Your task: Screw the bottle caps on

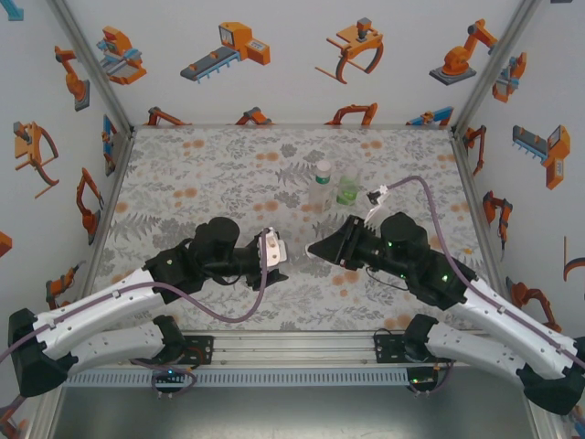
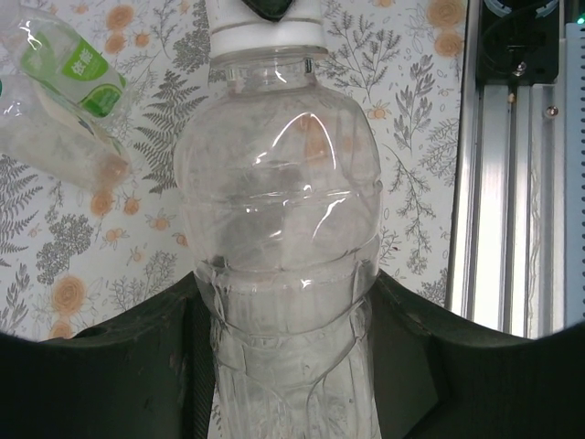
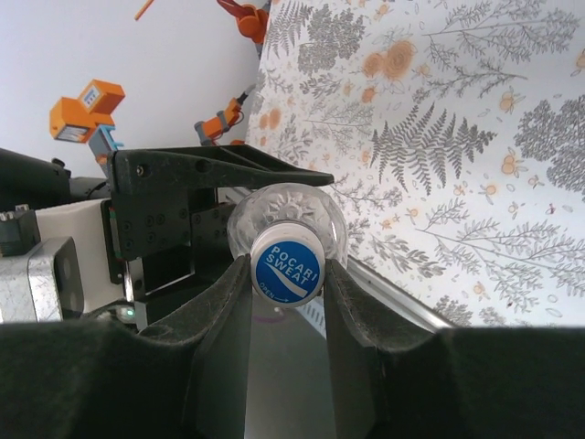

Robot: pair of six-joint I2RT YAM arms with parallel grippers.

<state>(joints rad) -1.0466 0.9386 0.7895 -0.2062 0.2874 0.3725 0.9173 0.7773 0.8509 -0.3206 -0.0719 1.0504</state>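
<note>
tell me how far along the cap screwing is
Still under way; the white-topped bottle and green bottle standing at the back look capped. In hand: left gripper holds the clear bottle, right gripper pinches its cap. Left: finishing that twist; tightness can't be judged.

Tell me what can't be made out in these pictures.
Left wrist: the held bottle's base, cut by the lower edge; the white cap's top, cut by the upper edge.
Right wrist: thread engagement, hidden behind the cap's face.
Top view: the green bottle's label text, too small.
</note>
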